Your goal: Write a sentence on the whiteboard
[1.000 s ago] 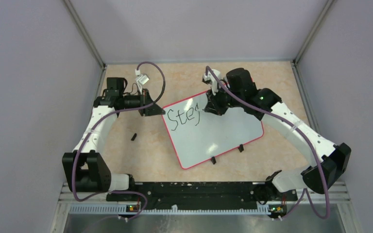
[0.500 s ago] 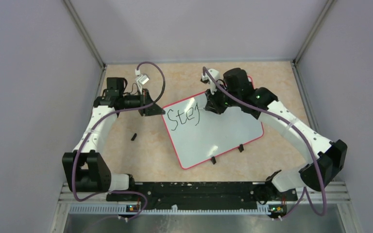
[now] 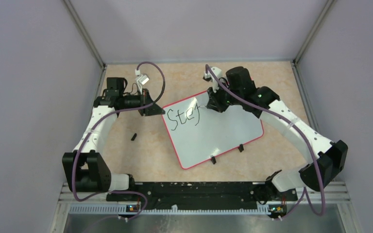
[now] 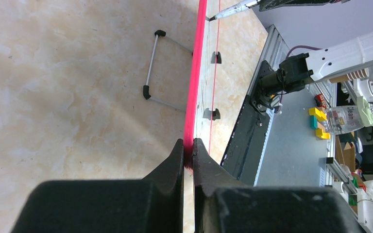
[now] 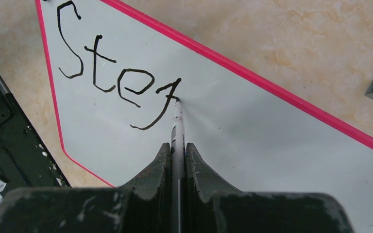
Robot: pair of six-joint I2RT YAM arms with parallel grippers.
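Pinching a thin marker [image 5: 177, 121] between closed jaws, the right gripper [image 5: 177, 145] rests its tip on the whiteboard [image 3: 223, 136] at the top of the 4th letter. The sentence [image 5: 111, 73] so far reads "Ste" plus a hooked stroke, at the board's far left corner. The left gripper [image 4: 188, 145] is clamped on the pink rim [image 4: 196, 73]. The board lies askew on the table [image 3: 272, 77]; judging by this, not even 1 word is finished and most of the writing is left.

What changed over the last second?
The right gripper, shut on the marker, shifted slightly farther out, adding a stroke to the fourth letter of the sentence. The left gripper stays clamped on the whiteboard rim; the whiteboard has not moved.
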